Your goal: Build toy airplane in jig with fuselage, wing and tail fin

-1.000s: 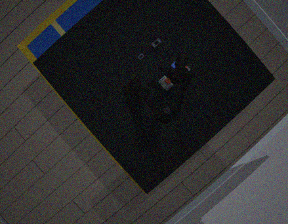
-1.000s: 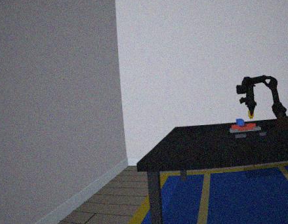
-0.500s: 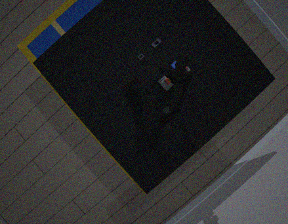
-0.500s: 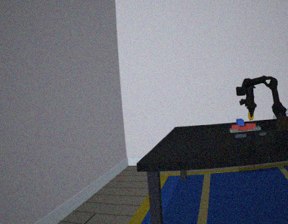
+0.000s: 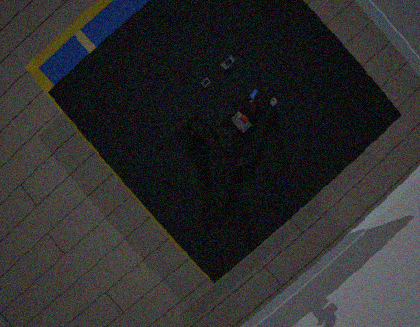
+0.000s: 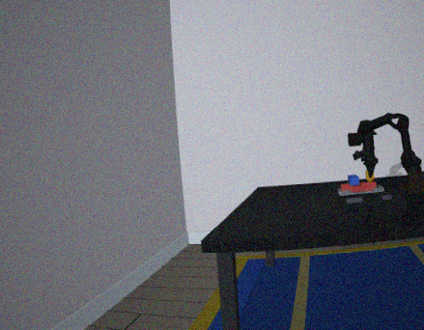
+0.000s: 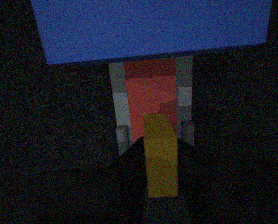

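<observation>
The red fuselage [image 5: 244, 119] [image 6: 359, 188] [image 7: 145, 92] lies along the grey cradle [image 5: 238, 123] [image 6: 347, 193] [image 7: 121, 107]. The blue wing [image 5: 254, 94] [image 6: 353, 179] [image 7: 150, 27] sits across the top of the fuselage; its tab is hidden. My gripper [image 6: 370, 173] [image 7: 161, 150] is shut on the yellow tail fin [image 6: 370, 178] [image 7: 162, 167] and holds it upright over the tail end of the fuselage. In the exterior view the fin's lower end meets or nearly meets the fuselage top. The socket under it is hidden, so I cannot tell whether the tab is in.
Two small grey frame-like pieces, a larger one [image 5: 228, 62] [image 6: 354, 200] and a smaller one [image 5: 206, 82] [image 6: 386, 197], lie on the black table [image 5: 149, 178] [image 6: 281, 218] beside the cradle. A small pale object [image 5: 274, 101] shows on the cradle's other side.
</observation>
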Robot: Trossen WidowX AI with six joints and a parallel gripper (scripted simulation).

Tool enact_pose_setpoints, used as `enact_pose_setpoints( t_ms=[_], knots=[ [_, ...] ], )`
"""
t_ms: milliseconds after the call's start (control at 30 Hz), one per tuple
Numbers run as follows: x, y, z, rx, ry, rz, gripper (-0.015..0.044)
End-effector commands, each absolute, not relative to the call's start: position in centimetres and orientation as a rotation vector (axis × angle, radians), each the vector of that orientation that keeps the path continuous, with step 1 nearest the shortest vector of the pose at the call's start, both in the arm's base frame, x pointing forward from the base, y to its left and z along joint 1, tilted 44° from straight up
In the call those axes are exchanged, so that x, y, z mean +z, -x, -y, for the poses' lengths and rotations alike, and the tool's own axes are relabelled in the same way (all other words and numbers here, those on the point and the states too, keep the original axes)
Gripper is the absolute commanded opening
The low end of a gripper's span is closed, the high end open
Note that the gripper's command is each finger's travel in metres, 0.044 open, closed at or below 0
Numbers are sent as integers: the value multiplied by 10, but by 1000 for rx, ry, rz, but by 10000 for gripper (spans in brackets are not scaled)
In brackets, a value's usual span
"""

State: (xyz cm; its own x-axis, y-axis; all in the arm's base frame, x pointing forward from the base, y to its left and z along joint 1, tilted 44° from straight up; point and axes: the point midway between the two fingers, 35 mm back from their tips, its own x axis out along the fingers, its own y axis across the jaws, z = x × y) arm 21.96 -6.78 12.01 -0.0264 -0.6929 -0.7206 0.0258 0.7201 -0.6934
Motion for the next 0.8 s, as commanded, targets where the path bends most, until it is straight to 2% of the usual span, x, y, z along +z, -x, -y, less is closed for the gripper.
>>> enact_pose_setpoints(
  t_ms=[0,133,267,333,433,767],
  knots=[
    [117,-218,71,-626,581,-1506,66],
    [118,-219,70,-628,573,-1502,79],
    [118,-219,70,-628,573,-1502,52],
    [118,-219,70,-628,573,-1502,0],
    [118,-219,70,-628,573,-1502,0],
    [118,-219,70,-628,573,-1502,260]
  ],
)
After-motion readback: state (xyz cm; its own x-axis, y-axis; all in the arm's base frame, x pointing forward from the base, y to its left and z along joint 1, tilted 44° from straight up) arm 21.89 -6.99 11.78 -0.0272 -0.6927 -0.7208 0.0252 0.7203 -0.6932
